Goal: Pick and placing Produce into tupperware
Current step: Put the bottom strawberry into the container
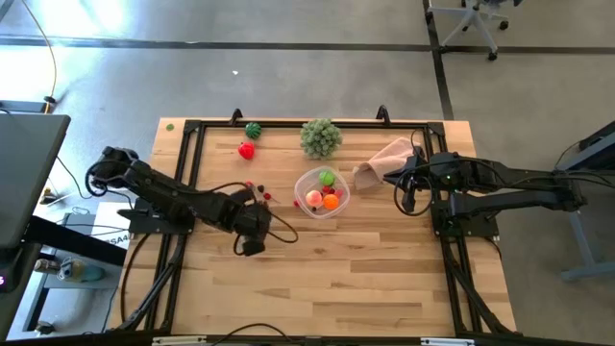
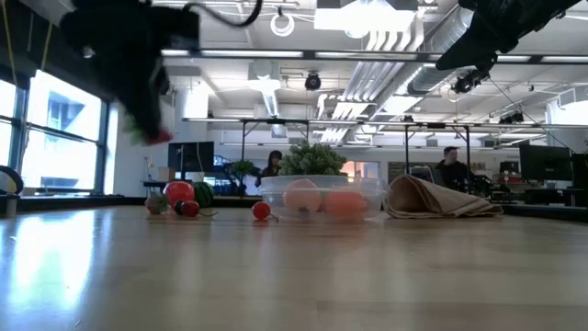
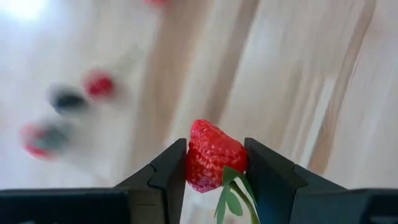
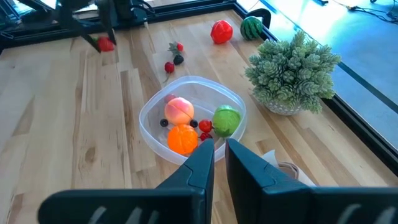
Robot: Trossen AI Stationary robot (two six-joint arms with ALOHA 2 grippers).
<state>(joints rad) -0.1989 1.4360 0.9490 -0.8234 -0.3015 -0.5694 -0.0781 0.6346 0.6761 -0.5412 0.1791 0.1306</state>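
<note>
A red toy strawberry [image 3: 210,149] with green leaves sits between the fingers of my left gripper [image 3: 214,167], which hangs above the table left of the tupperware [image 1: 320,192]; the right wrist view shows the strawberry [image 4: 107,43] in the air. The clear round tupperware [image 4: 189,118] stands on the table and holds a pink, an orange and a green piece plus small red ones. Small red and dark berries [image 4: 173,57] lie on the table beside it. My right gripper [image 4: 219,158] waits shut, raised over the table right of the tupperware. My left gripper pinches the strawberry's two sides [image 3: 194,169] between its two fingers, coming from above and pointing steeply down. The leafy end [image 3: 233,196] lies back between the fingers and the red tip points away. The strawberry is lifted clear of the table.
A pale green leafy ball [image 1: 321,137] stands behind the tupperware and a pink cloth [image 1: 384,161] lies to its right. A larger red piece [image 1: 247,150] and a dark green one [image 1: 253,130] lie at the far left. A black frame [image 1: 197,125] borders the table.
</note>
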